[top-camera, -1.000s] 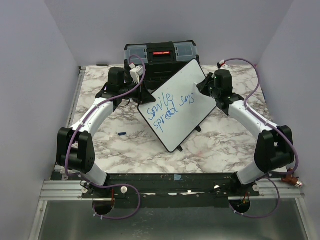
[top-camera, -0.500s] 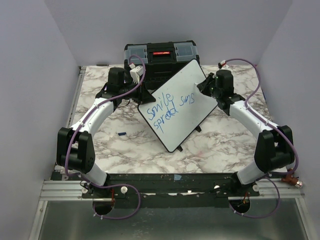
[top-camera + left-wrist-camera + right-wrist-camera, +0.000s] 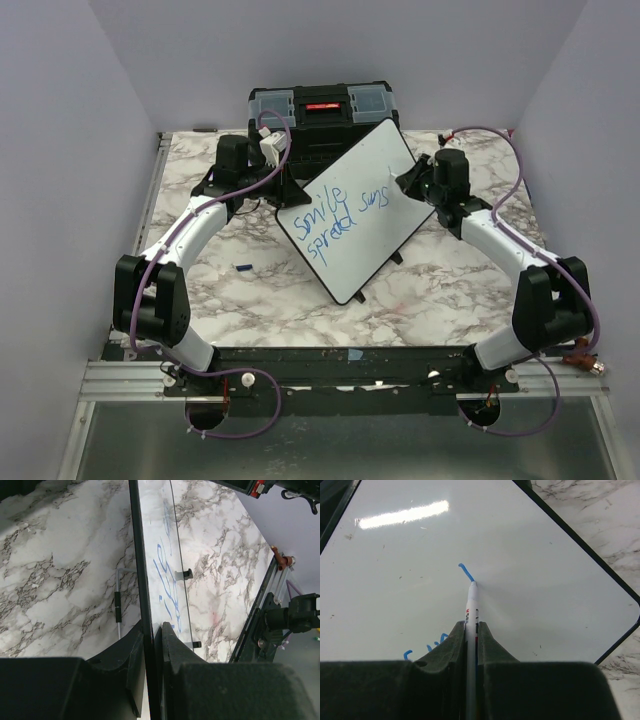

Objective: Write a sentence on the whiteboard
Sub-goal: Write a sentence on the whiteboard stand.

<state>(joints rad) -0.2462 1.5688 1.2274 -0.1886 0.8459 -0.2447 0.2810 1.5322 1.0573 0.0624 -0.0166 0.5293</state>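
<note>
The whiteboard (image 3: pixel 365 165) stands tilted in mid-table with the sentence (image 3: pixel 340 218) in blue, reading roughly "Smile spread suns". My left gripper (image 3: pixel 287 192) is shut on the board's left edge; in the left wrist view the thin black rim runs between the jaws of the left gripper (image 3: pixel 152 642), with the whiteboard (image 3: pixel 154 535) and its blue letters (image 3: pixel 161 570) beyond. My right gripper (image 3: pixel 408 185) is shut on a white marker (image 3: pixel 471 607). The marker's tip touches the whiteboard (image 3: pixel 545 575) at the end of a short new blue stroke (image 3: pixel 464 570).
A black toolbox (image 3: pixel 320 110) stands behind the board at the table's far edge. A small dark blue cap (image 3: pixel 241 267) lies on the marble table (image 3: pixel 250 300) left of the board. Purple walls close in both sides.
My right gripper has shifted a little down with the marker, and a new stroke has begun after "suns". The left gripper and board have stayed still.
</note>
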